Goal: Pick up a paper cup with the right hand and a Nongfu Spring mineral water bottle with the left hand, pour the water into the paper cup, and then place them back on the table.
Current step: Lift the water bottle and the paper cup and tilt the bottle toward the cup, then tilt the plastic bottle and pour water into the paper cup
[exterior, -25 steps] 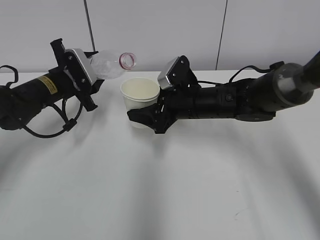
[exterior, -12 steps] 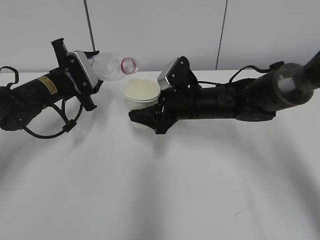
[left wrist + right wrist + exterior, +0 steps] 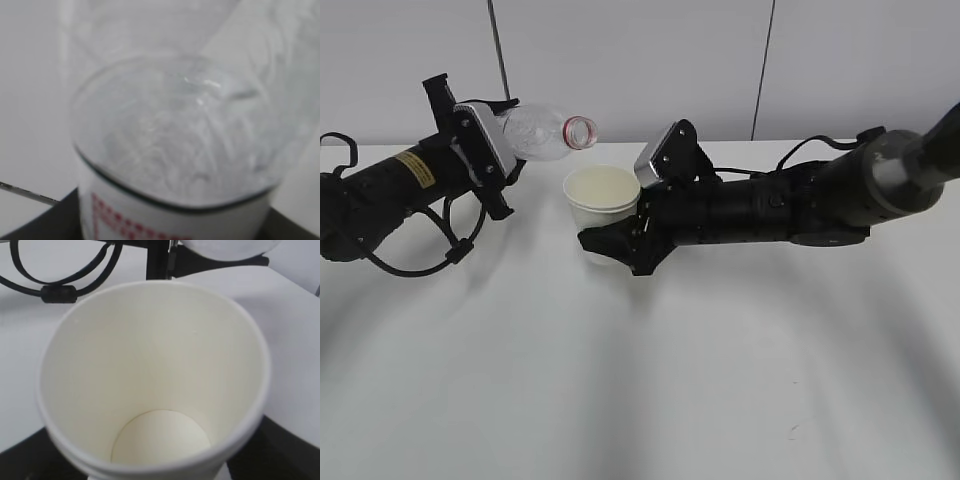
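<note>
My left gripper (image 3: 488,145) is shut on the Nongfu Spring mineral water bottle (image 3: 538,132), which lies almost level with its open, red-ringed mouth (image 3: 582,130) pointing right, just above and left of the paper cup (image 3: 603,196). No water stream shows. In the left wrist view the clear bottle (image 3: 175,140) fills the frame, its red-and-white label at the bottom. My right gripper (image 3: 617,246) is shut round the cup's lower half and holds it upright. The cup (image 3: 150,365) looks dry inside. Whether it touches the table (image 3: 640,380) is hidden.
Both black arms lie low over the white table, the left arm (image 3: 390,185) from the left and the right arm (image 3: 790,205) from the right. Black cables (image 3: 55,287) of the left arm hang to the left of the cup. A grey wall stands behind.
The cup and the right gripper have sunk slightly. The bottle's mouth has shifted a little right and down, staying just above the cup's left rim.
</note>
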Available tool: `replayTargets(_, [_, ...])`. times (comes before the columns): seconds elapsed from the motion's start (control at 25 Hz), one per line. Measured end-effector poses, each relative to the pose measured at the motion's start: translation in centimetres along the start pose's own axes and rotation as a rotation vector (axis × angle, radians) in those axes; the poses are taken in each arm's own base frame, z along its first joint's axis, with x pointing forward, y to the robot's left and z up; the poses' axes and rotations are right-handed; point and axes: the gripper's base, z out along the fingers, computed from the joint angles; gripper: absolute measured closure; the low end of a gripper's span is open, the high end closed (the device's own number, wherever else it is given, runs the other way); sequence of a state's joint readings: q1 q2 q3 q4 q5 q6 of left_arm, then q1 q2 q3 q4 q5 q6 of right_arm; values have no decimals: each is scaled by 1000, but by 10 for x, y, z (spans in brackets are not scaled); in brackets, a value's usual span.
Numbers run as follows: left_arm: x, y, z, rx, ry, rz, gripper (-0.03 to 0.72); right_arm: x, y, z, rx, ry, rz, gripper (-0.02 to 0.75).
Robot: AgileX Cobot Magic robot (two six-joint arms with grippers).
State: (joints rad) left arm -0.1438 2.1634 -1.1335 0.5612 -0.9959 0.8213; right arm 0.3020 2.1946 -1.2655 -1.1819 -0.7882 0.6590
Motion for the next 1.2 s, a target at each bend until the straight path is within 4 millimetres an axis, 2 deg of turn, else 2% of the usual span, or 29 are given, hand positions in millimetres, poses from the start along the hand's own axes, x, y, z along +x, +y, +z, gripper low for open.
replayTargets(0.2, [0, 0, 0, -1, 0, 21, 313, 6, 0, 2, -4, 12, 8, 216])
replayTargets(1.2, [1, 4, 0, -49, 13, 87, 313, 8, -2, 2, 23, 29, 21, 216])
